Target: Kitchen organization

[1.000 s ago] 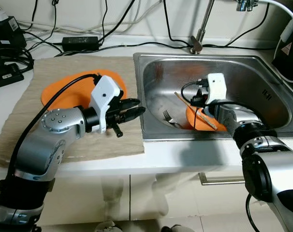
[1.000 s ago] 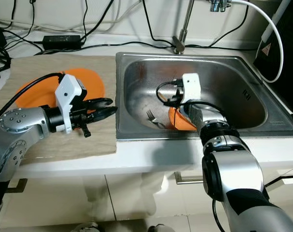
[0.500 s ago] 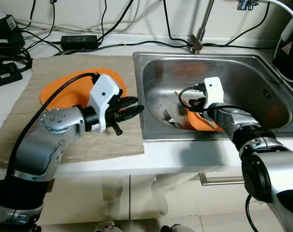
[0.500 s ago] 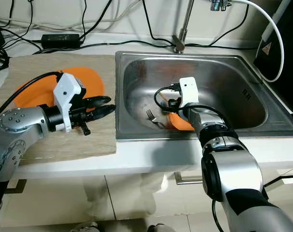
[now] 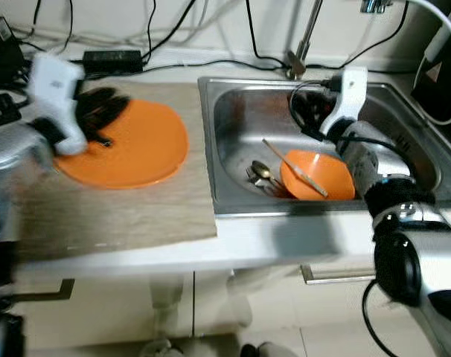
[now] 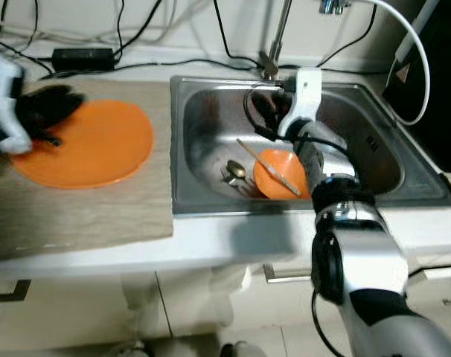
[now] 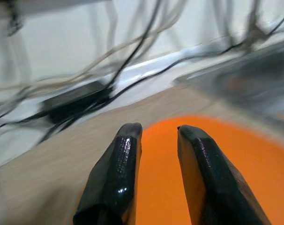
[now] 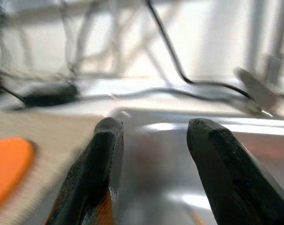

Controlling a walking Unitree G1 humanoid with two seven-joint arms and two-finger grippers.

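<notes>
- Left gripper [image 7: 153, 136] over the far-left edge of the flat round orange plate [image 5: 132, 145]; jaws nearly closed, narrow gap, nothing between them. Heavily motion-blurred in the head views.
- Plate lies flat on the beige woven mat [image 5: 114, 216], which covers the white surface [image 5: 233, 249] left of the sink.
- Right gripper [image 8: 153, 136] raised above the stainless steel sink [image 5: 233, 111], near its back wall and just below the faucet base [image 5: 294, 71]; jaws spread fairly wide, empty.
- Orange bowl [image 5: 318, 175] sits in the sink bottom toward the front wall, with a thin wooden chopstick [image 5: 294, 167] lying diagonally across its rim.
- Metal fork and spoon [image 5: 259, 177] lie on the sink floor just beside the bowl, on its left side. Whether they touch it: can't tell.
- Black power adapter [image 5: 112, 58] and several black cables [image 5: 210, 67] run along the back of the surface by the wall.
- Black appliance [image 5: 440, 71] stands at the sink's right.
</notes>
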